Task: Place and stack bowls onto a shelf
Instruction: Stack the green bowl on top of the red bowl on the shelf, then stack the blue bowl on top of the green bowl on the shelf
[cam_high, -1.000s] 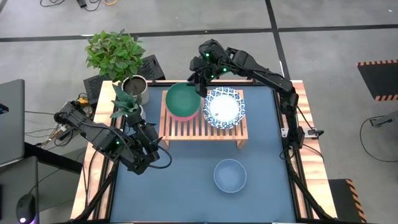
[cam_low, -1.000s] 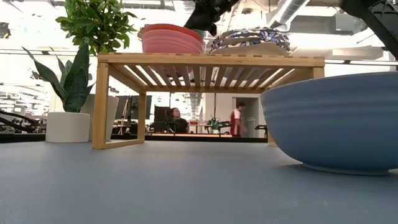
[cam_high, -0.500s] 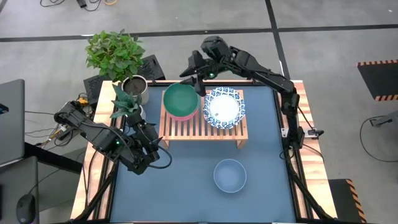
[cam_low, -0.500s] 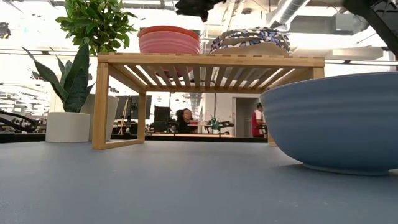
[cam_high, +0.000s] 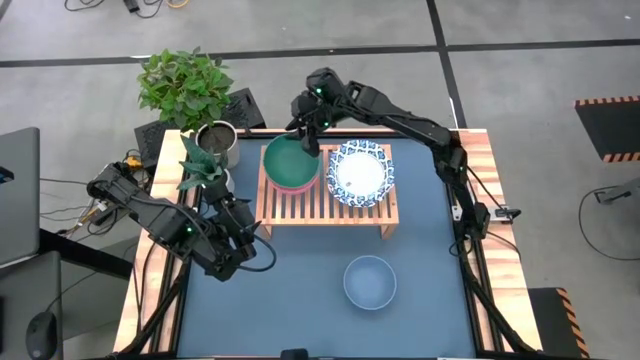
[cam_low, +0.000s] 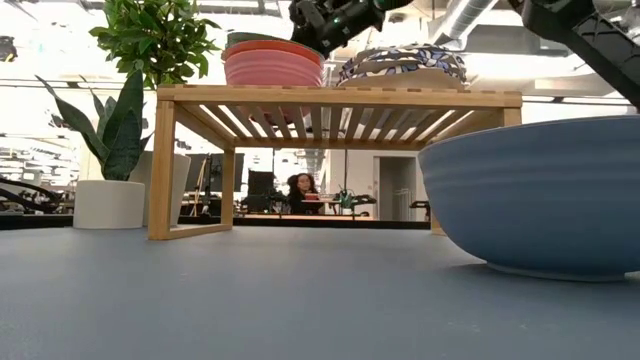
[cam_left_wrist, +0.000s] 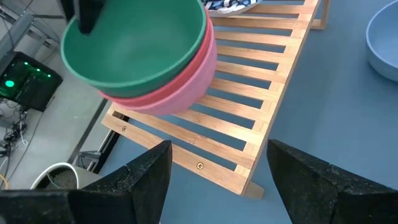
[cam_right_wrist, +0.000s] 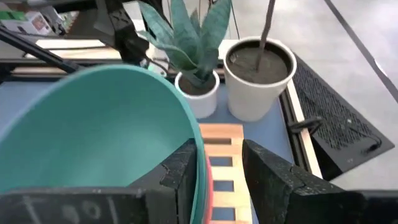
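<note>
High view. I see the shelf (cam_high: 328, 205) at the table's twelve o'clock side, its slats running toward me. On its nine o'clock half sits the green bowl (cam_high: 291, 160) nested inside the pink bowl (cam_high: 296, 184); on its three o'clock half sits the patterned bowl (cam_high: 361, 172), white inside with a blue rim (how many are stacked there I cannot tell). The blue bowl (cam_high: 370, 281) rests alone on the table (cam_high: 300, 310), at six o'clock from the shelf and well apart from it.

Right gripper (cam_high: 308, 135): reached across from the three o'clock side, it sits at the green bowl's one o'clock rim. In the right wrist view its fingers (cam_right_wrist: 182, 171) straddle that rim, one inside the bowl (cam_right_wrist: 93, 130) and one outside, with a gap between them; I read them as spread, not pinching.

Left gripper (cam_high: 243, 232): parked high at the shelf's eight o'clock corner, apart from it. In the left wrist view its fingers (cam_left_wrist: 146, 174) stand wide apart and grasp nothing, with the green-in-pink stack (cam_left_wrist: 152, 62) and the shelf (cam_left_wrist: 249, 118) ahead.

Low view. The pink bowl (cam_low: 272, 64) and patterned bowl (cam_low: 402, 66) sit side by side on the shelf top (cam_low: 340, 97); the right gripper (cam_low: 318, 22) hangs just above the pink bowl. The blue bowl (cam_low: 535, 195) fills the near foreground. Two potted plants (cam_high: 195, 110) stand at the table's ten o'clock corner.
</note>
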